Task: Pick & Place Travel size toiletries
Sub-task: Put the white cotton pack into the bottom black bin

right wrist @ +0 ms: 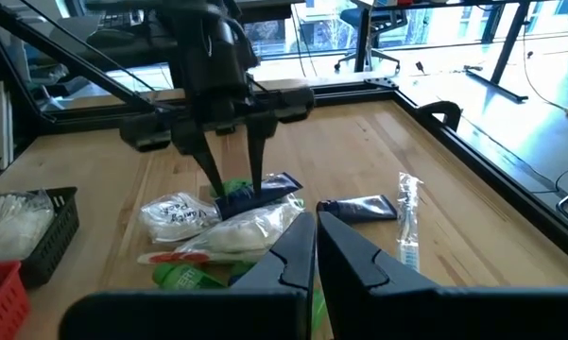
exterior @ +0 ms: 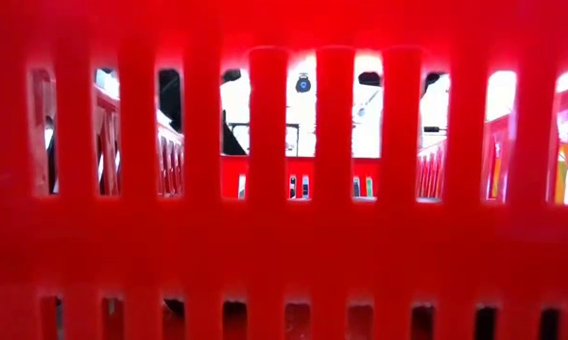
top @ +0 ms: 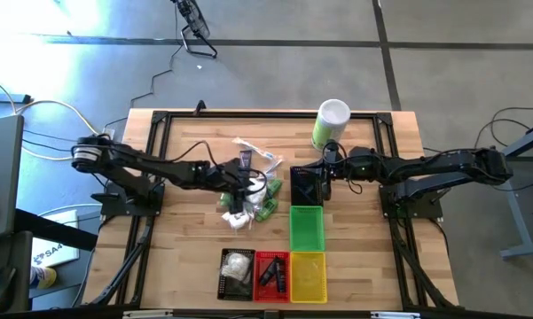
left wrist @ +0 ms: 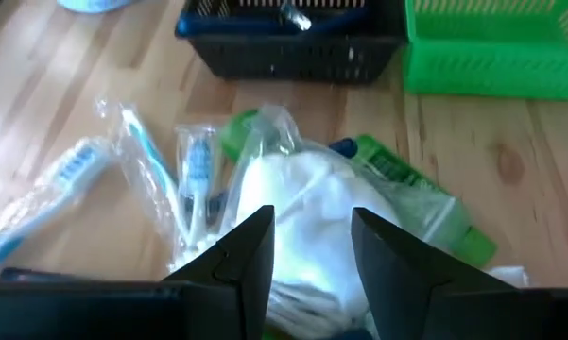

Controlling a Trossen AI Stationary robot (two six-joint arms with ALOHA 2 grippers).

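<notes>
From above, the left gripper (top: 239, 190) hangs over the pile of travel size toiletries (top: 246, 188) at mid-table, plainly the nearer arm, while the right gripper (top: 324, 177) waits with its jaws shut above the black basket (top: 306, 184), the green basket (top: 307, 229) just beside it.

At table height, the red basket (exterior: 284, 255) walls off nearly everything; nothing of the pile shows.

From the left wrist, the fingers (left wrist: 249, 255) stand part open and empty, straddling a white crinkly pouch (left wrist: 307, 227) directly below. A green bottle (left wrist: 421, 194) lies beside it, its long axis slanting away.

From the right wrist, the left gripper (right wrist: 234, 168) slants down into the heap, tips near a dark blue tube (right wrist: 260, 194); a descent looks likeliest.
</notes>
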